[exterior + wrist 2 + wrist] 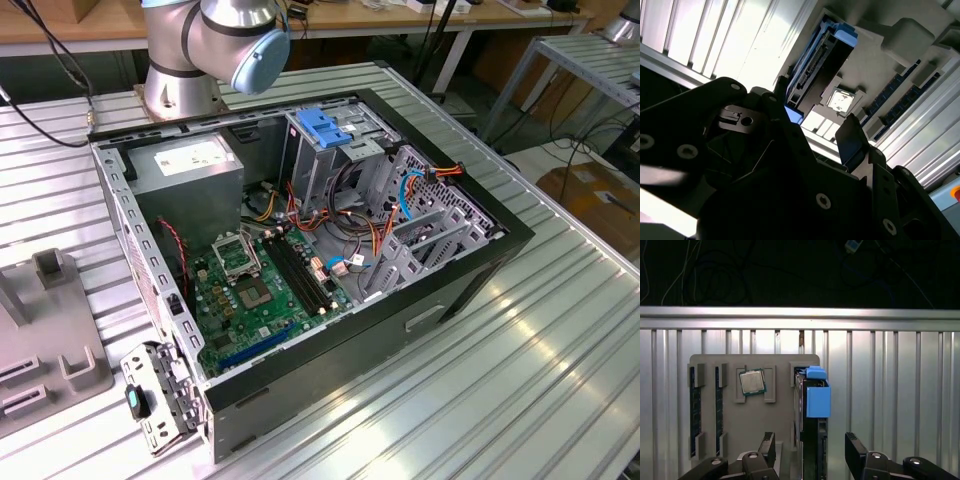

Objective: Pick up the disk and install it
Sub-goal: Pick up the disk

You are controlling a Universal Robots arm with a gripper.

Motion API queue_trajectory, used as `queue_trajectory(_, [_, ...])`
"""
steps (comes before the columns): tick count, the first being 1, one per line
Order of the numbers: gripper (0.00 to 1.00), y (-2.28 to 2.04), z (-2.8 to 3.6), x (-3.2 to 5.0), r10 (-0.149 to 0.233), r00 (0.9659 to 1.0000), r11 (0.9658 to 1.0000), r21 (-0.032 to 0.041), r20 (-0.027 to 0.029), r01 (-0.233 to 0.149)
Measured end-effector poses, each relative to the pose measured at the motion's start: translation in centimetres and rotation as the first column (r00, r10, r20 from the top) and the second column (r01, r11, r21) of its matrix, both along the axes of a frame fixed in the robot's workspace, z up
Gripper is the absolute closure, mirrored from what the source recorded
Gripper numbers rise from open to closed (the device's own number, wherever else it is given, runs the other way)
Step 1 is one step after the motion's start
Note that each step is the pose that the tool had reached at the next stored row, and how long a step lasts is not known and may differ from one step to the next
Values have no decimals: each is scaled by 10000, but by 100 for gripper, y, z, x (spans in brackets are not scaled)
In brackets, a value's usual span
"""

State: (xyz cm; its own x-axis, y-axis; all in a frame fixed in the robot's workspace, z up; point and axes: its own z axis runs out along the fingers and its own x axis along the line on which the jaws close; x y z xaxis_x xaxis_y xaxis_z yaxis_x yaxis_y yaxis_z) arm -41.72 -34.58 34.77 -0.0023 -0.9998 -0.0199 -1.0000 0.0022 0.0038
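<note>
The disk (817,397) stands on its edge in a slot of a grey fixture plate (782,415), its bright blue carrier turned towards the camera. In the second wrist view the disk (817,57) shows as a dark slab with blue rails. My gripper (811,454) is open, hanging above the disk with one black finger (767,447) on each side of it and touching nothing. In the second wrist view the gripper (816,119) also stands open, apart from the disk.
The fixture plate also holds a processor chip (752,382) and memory sticks (695,410). In the exterior view an open computer case (470,275) lies on the ribbed metal table, with a drive cage topped by a blue latch (325,125). The arm's base (185,60) stands behind the case.
</note>
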Motion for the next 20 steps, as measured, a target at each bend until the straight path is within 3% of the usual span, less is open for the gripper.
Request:
queue_trajectory(6, [34,0,-106,-5,1,10000,10000,0,-1,-1])
queue_trajectory(10, [34,0,-248,-9,6,10000,10000,0,0,-6])
queue_trajectory(13, [34,0,-314,-9,7,10000,10000,-1,-2,-7])
queue_trajectory(18, [34,0,-421,-9,7,10000,10000,-1,0,-7])
queue_trajectory(20, [34,0,-430,-9,6,10000,10000,-1,-2,-6])
